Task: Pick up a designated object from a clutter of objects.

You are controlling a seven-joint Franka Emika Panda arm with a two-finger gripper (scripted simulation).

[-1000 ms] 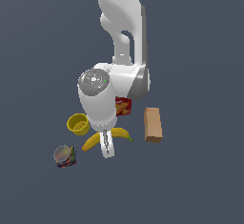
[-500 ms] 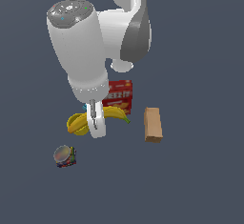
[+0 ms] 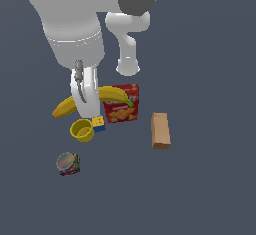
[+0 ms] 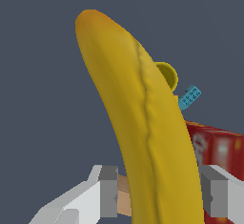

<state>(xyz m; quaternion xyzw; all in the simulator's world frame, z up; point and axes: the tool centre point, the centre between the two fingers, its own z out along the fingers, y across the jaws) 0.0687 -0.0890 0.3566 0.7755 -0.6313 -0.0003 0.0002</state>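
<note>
The white end effector (image 4: 159, 194) clamps the curved yellow banana (image 4: 143, 118) mid-length — its long axis crosswise between the fingers — clear of the clutter.

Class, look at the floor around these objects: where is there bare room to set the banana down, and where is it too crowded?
Free: the wide floor right of the tan box in the exterior view, and the stretch between it and the can. Crowded: around the yellow cup, the coloured block and the red cracker box, under the hand holding the banana.
</note>
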